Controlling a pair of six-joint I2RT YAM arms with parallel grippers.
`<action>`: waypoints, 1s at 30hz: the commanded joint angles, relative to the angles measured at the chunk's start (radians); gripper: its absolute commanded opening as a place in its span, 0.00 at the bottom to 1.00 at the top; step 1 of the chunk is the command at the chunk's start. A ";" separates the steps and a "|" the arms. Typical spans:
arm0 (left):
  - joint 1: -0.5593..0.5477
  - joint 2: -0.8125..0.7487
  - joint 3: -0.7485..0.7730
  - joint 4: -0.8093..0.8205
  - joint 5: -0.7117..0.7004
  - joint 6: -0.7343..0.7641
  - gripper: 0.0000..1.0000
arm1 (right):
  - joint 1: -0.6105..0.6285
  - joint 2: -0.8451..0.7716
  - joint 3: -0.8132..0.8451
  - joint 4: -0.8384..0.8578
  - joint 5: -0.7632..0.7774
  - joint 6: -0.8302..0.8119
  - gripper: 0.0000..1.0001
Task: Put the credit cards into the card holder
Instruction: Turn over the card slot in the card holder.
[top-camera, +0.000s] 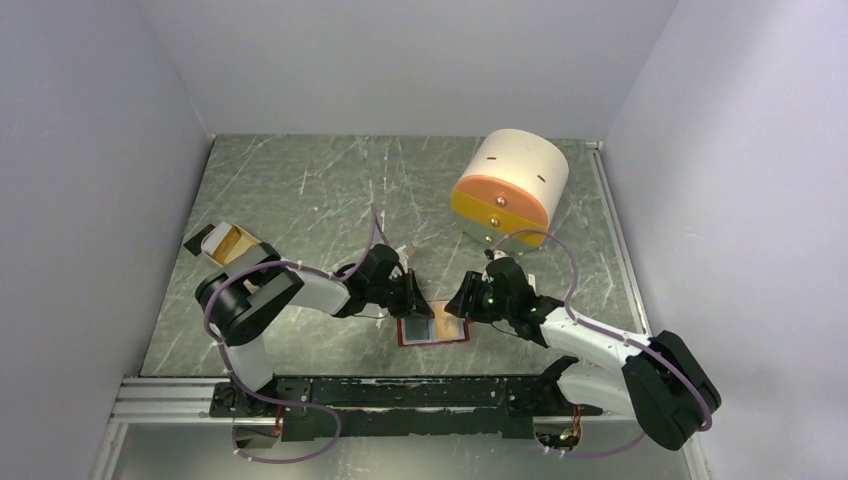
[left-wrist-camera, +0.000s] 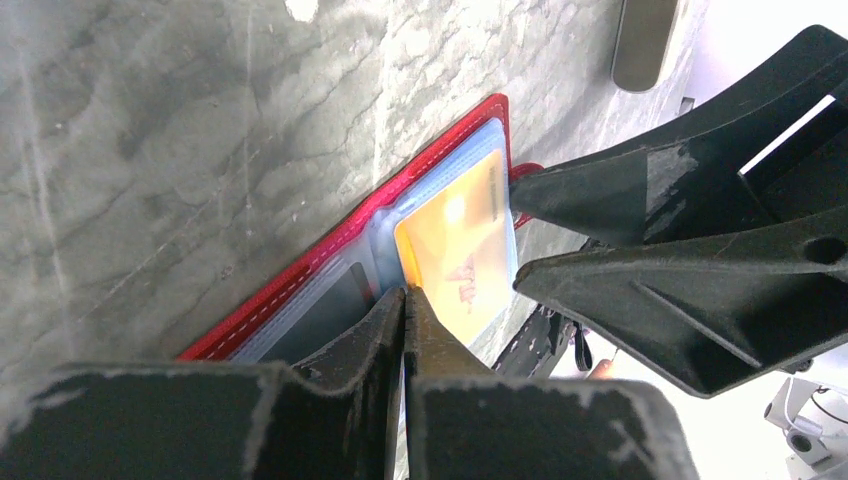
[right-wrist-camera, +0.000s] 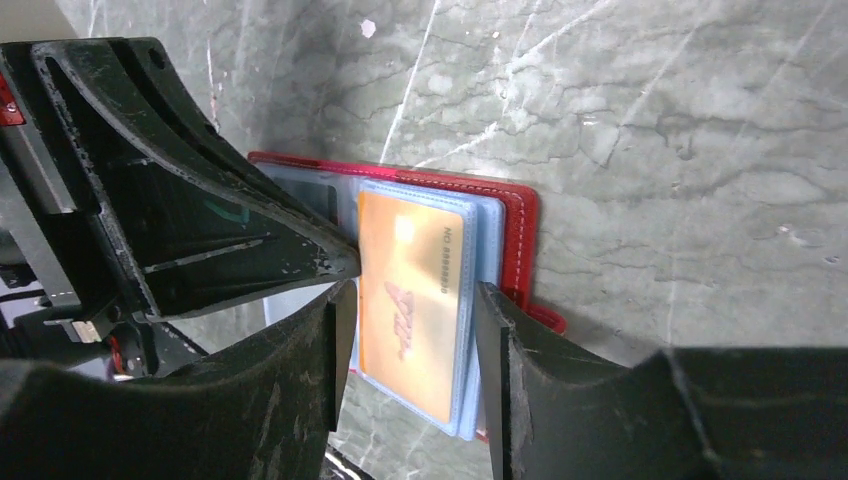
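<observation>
Trouble could come first from the thin orange plastic credit card (right-wrist-camera: 415, 340). It lies on the right half of the small red leather-like card holder (right-wrist-camera: 520, 215), in or on its pale blue pocket, and the pictures do not show surely how deep it sits. If the right gripper (right-wrist-camera: 412, 290) draws away at an angle, a fingertip could catch the card's edge or the soft sleeve and drag the card out. The holder lies open and flat on the dark green marbled table (top-camera: 300, 200), between the two arms, and it looks light. If the left gripper (left-wrist-camera: 403, 300) lifts too early, the holder may slide or fold shut.

The left arm reaches in from the left with its wrist bent down. Its claw is fully closed, tips together on the holder near the middle fold, and holds nothing. The right arm comes in low from the right. Its claw is about half wide, one finger on each side of the card with small gaps, so it seems to grip nothing.
</observation>
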 joint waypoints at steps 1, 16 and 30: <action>-0.007 -0.029 -0.026 -0.019 -0.042 0.002 0.09 | -0.002 -0.033 0.013 -0.100 0.055 -0.035 0.51; -0.008 -0.003 -0.047 0.018 -0.029 -0.009 0.09 | -0.001 -0.030 -0.019 -0.023 -0.023 -0.002 0.51; -0.009 0.008 -0.049 0.033 -0.026 -0.012 0.09 | 0.000 -0.087 0.026 -0.104 0.008 -0.015 0.51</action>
